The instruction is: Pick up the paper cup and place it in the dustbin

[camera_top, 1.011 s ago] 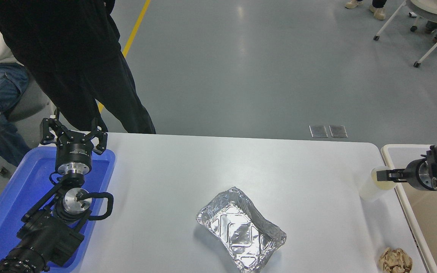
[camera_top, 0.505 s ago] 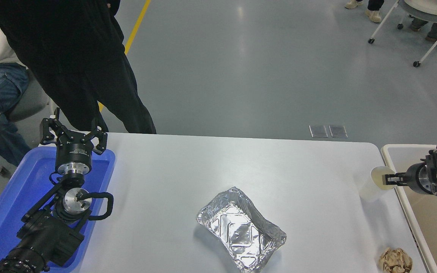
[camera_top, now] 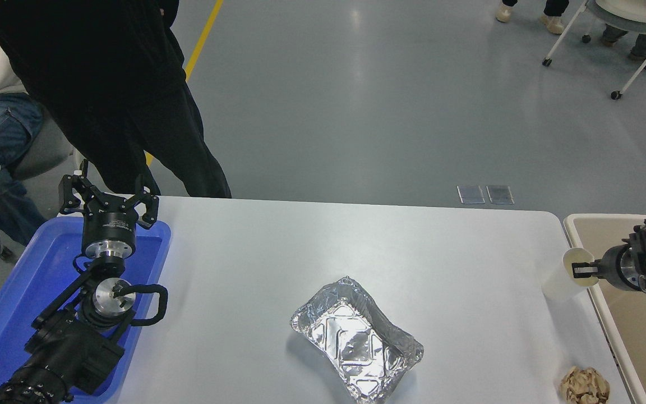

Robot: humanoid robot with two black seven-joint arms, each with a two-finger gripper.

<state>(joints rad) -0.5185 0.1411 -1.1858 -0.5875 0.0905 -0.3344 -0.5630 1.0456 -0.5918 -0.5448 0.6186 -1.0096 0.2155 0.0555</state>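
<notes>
One short move remains: your right hand (camera_top: 580,270) is clamped on the paper cup (camera_top: 567,274) by its rim, at the surface's 3 o'clock edge. The dustbin (camera_top: 575,224) lies just beside it toward 3 o'clock. Your left hand (camera_top: 107,197) sits parked, fingers apart, well away at 9 o'clock.

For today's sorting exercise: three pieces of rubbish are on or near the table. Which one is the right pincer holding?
The paper cup at the table's right edge, gripped at its rim by the right pincer. The foil tray and crumpled paper ball lie untouched.
</notes>
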